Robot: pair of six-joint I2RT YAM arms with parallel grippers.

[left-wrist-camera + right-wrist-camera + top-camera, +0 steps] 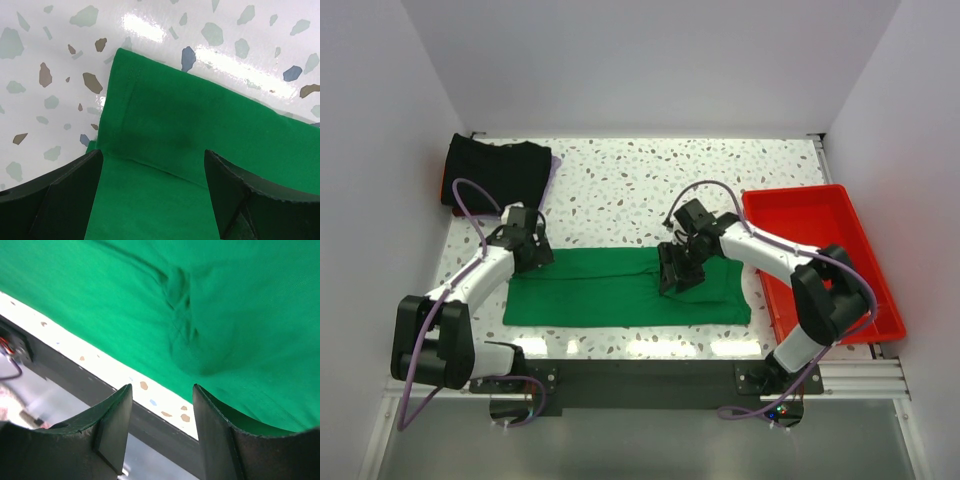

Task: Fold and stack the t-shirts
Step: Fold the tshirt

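A bright green t-shirt (600,295) lies flat as a long folded strip near the table's front edge. My left gripper (532,250) hovers over its far left corner. In the left wrist view that gripper (152,155) is wide open, with the green cloth (200,125) and its hemmed corner below the gap. My right gripper (678,270) sits over the middle of the strip. Seen from the right wrist, this gripper (161,390) is open and holds nothing, and the green shirt (240,300) shows a small pucker just beyond the tips. Folded black t-shirts (498,172) are piled at the back left.
A red plastic tray (820,255) stands at the right edge, close to the right arm's elbow. The speckled white tabletop (620,180) stretches behind the green shirt. A black rail (100,390) runs along the table's near edge. White walls enclose the sides and back.
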